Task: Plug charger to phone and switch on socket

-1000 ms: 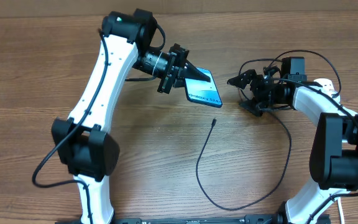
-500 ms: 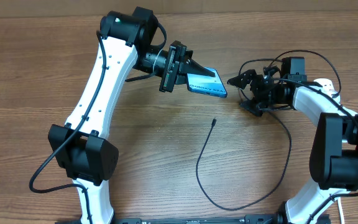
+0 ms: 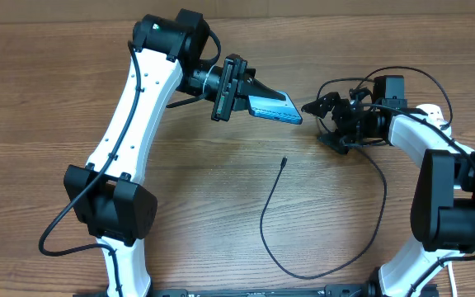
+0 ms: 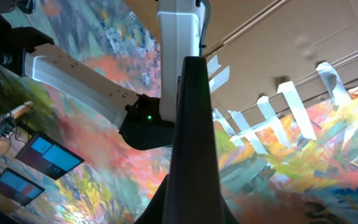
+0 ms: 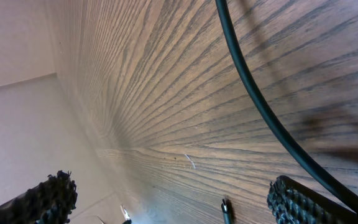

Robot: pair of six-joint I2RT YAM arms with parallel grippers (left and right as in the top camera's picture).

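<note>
My left gripper (image 3: pixel 254 100) is shut on the phone (image 3: pixel 275 109) and holds it above the table, tilted partly on edge, so a band of its blue screen still shows. In the left wrist view the phone (image 4: pixel 194 124) is a dark edge-on strip rising from the gripper (image 4: pixel 194 208). My right gripper (image 3: pixel 326 124) is open and low over the table, just right of the phone. The charger cable (image 3: pixel 361 239) loops from there to its connector tip (image 3: pixel 284 162). In the right wrist view the gripper (image 5: pixel 173 205) is empty, with the cable (image 5: pixel 253 93) and tip (image 5: pixel 227 211) on the wood. The socket is hidden.
The wooden table (image 3: pixel 39 99) runs left and front of the arms. The left arm's white links (image 3: pixel 130 115) reach across the left half. The right arm (image 3: pixel 452 190) stands at the right edge, with dark leads (image 3: pixel 402 73) above it.
My left gripper has lifted the phone slightly right and rolled it from screen-up towards edge-on. The right arm and the cable have not moved.
</note>
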